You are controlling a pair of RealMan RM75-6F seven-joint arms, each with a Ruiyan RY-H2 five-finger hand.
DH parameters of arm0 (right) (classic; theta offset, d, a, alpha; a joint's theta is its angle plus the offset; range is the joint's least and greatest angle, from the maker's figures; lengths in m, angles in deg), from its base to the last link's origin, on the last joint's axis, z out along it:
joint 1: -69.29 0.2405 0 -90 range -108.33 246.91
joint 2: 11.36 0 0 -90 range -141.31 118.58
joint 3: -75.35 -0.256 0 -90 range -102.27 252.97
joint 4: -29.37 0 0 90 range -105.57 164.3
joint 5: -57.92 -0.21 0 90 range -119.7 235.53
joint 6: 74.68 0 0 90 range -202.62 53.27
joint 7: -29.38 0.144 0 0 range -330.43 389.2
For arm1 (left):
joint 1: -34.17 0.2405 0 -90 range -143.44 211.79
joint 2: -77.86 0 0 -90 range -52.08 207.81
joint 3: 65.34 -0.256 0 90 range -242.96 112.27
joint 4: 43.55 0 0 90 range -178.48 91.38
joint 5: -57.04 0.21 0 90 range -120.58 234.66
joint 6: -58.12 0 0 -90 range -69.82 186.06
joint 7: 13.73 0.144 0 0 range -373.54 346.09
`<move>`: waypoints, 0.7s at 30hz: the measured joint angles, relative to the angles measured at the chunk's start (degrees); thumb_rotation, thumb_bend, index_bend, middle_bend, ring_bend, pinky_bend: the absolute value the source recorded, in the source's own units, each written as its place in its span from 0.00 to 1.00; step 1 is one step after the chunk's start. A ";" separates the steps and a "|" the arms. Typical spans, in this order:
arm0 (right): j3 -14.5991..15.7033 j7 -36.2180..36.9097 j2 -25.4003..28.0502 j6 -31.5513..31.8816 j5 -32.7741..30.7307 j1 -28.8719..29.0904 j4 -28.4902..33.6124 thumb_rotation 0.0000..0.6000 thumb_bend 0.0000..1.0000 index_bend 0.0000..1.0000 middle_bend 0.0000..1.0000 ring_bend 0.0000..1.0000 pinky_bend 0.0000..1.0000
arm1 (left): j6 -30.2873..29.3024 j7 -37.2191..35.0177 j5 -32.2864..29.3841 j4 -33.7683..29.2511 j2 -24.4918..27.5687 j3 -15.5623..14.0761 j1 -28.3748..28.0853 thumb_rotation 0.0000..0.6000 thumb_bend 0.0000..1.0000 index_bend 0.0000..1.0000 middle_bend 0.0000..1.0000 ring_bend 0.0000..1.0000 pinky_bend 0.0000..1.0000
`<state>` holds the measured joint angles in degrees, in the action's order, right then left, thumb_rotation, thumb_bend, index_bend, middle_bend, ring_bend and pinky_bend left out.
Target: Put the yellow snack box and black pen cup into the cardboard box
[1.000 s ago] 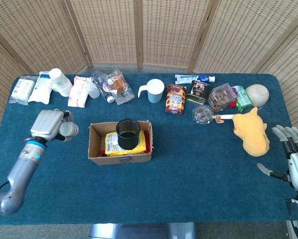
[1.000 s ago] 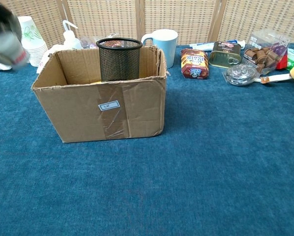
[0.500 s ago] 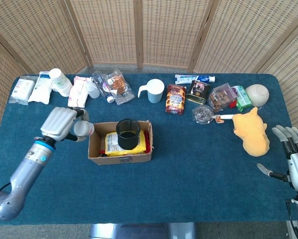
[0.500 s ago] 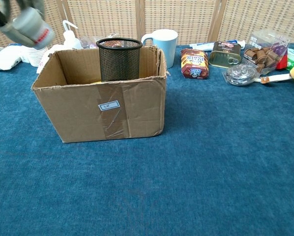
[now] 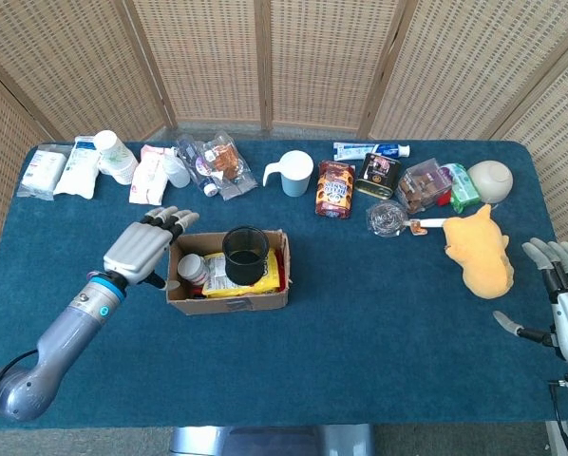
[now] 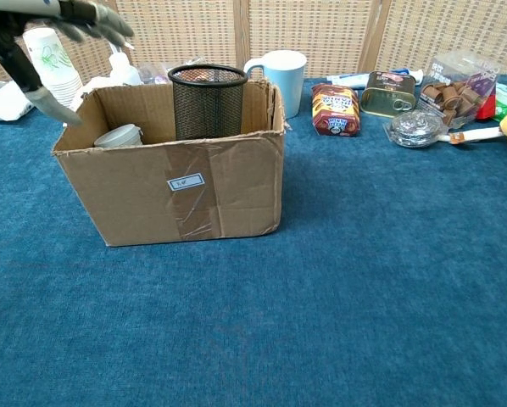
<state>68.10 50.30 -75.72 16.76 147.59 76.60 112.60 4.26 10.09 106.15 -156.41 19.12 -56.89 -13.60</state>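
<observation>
While the left hand (image 5: pixel 149 249) is hovering at the left edge of the cardboard box (image 5: pixel 229 297), its fingers are spreading wide and holding nothing. Inside the box, the black pen cup (image 5: pixel 245 254) is standing upright on the yellow snack box (image 5: pixel 238 278), so both task items are sitting where they belong and the job is looking finished, as far as I can judge. A small white bottle (image 5: pixel 193 272) is also lying in the left part of the box. At the near right edge the right hand (image 5: pixel 564 309) is resting with fingers apart and empty, well apart from everything. Along the far side of the blue-covered worktop (image 5: pixel 379 323), a white mug (image 5: pixel 293 173), snack packets and a yellow plush toy (image 5: pixel 480 251) are lying, and woven wicker screens (image 5: pixel 312 57) are closing off the room behind.
</observation>
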 measured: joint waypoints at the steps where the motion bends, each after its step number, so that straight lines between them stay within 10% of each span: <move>1: 0.03 -0.30 -0.01 0.00 0.04 0.00 0.04 1.00 0.00 0.10 0.00 0.00 0.05 | -0.86 -0.23 0.97 -0.03 0.20 -0.06 0.48 1.00 0.01 0.00 0.00 0.00 0.05; 21: 1.33 -9.79 1.59 -3.81 -1.41 0.03 4.97 1.00 0.00 0.09 0.00 0.00 0.03 | -28.86 -12.53 25.77 16.35 1.65 -10.35 27.91 1.00 0.01 0.00 0.00 0.00 0.09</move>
<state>69.43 40.51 -74.13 12.95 146.18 76.64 117.57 -24.60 -2.44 131.92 -140.05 20.76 -67.24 14.32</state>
